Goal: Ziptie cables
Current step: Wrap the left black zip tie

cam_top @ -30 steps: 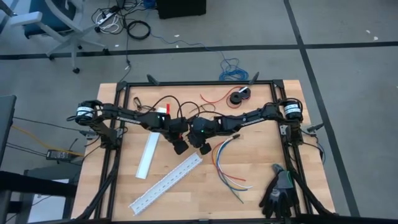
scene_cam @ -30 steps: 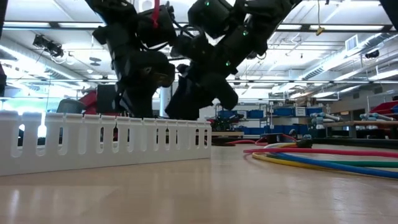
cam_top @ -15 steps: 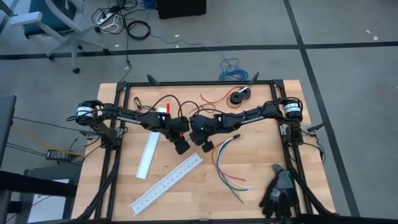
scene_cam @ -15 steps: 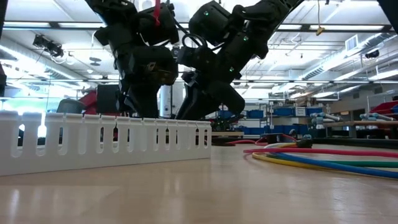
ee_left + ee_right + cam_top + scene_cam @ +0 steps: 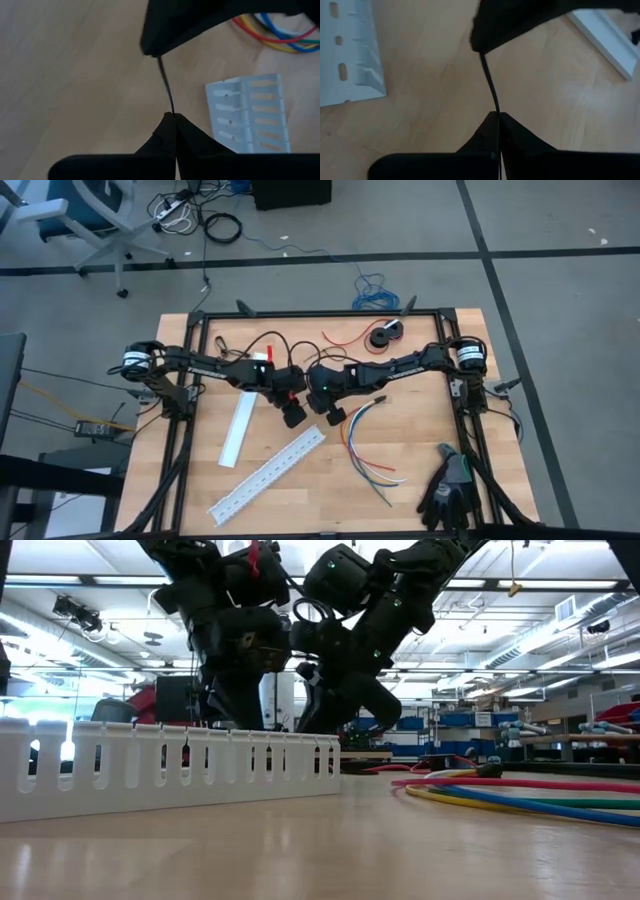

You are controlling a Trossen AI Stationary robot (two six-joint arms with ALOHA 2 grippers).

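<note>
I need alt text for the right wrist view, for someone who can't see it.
The right pincer is shut on one end of a thin black strip, which runs straight to the left pincer opposite, above the wooden table. A white slotted duct lies at one edge and a plain white bar at the other.

Slotted duct (image 5: 266, 474) lies left of the cables (image 5: 366, 442); gloves (image 5: 447, 492) sit right of them.
</note>
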